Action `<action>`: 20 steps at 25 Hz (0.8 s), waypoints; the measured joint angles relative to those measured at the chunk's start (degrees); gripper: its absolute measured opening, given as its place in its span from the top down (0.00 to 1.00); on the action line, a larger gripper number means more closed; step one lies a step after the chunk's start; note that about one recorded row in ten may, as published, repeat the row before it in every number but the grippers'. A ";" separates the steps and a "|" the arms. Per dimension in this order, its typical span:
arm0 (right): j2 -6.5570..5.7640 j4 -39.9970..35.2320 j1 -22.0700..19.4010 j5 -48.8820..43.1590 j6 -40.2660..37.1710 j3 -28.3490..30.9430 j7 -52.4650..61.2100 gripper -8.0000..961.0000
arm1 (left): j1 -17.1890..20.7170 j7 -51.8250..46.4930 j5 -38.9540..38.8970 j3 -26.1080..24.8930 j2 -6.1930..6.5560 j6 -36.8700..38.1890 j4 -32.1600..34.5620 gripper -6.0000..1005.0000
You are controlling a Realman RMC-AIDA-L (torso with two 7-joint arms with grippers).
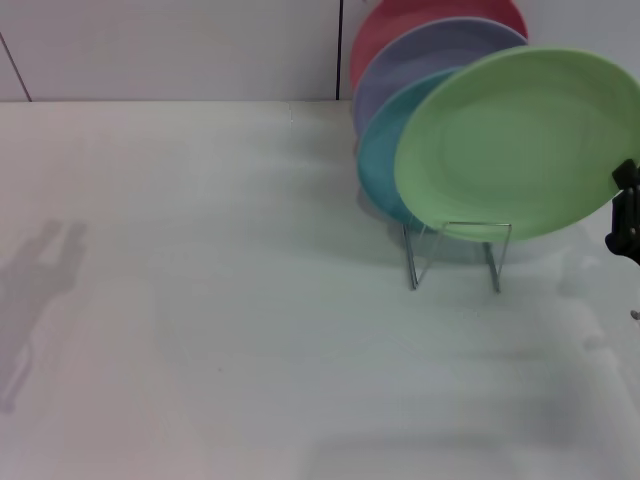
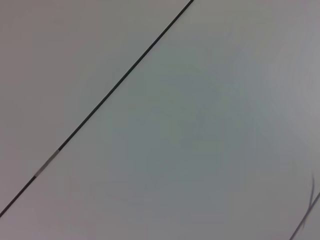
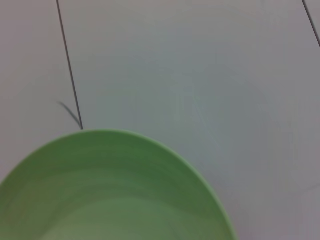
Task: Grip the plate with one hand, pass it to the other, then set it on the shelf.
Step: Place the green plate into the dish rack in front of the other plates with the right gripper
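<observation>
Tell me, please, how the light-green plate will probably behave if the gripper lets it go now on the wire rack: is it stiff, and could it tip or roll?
The plate looks stiff: its rim keeps a clean oval at the right gripper. It is much wider than the shelf and leans tilted, so it might tip or roll sideways. Its smooth matte surface may slip on thin wire.

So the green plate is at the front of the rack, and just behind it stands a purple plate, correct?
Not quite. In the head view the plate just behind the green plate on the rack is turquoise-blue; the purple plate comes after that.
</observation>
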 joint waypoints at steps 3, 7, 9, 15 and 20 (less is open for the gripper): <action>0.00 0.25 -0.19 0.23 0.91 -0.11 -0.06 0.98 | 0.12 -0.46 0.00 0.40 0.02 0.21 0.48 0.58; 0.00 0.79 -0.52 0.26 1.18 -0.16 -0.08 0.98 | 0.18 -0.70 0.00 0.79 0.02 0.52 0.67 0.58; 0.00 1.05 -0.61 0.26 1.18 -0.38 -0.09 0.98 | 0.33 -0.71 0.00 0.79 0.02 0.83 0.67 0.58; 0.00 1.50 -0.99 -0.03 0.79 -1.05 -0.47 0.98 | 0.45 -0.71 0.00 0.79 0.02 1.16 0.67 0.58; 0.00 2.70 -1.46 -0.08 0.74 -1.96 -2.74 0.98 | 0.68 -0.94 0.00 0.76 0.12 1.71 0.74 0.57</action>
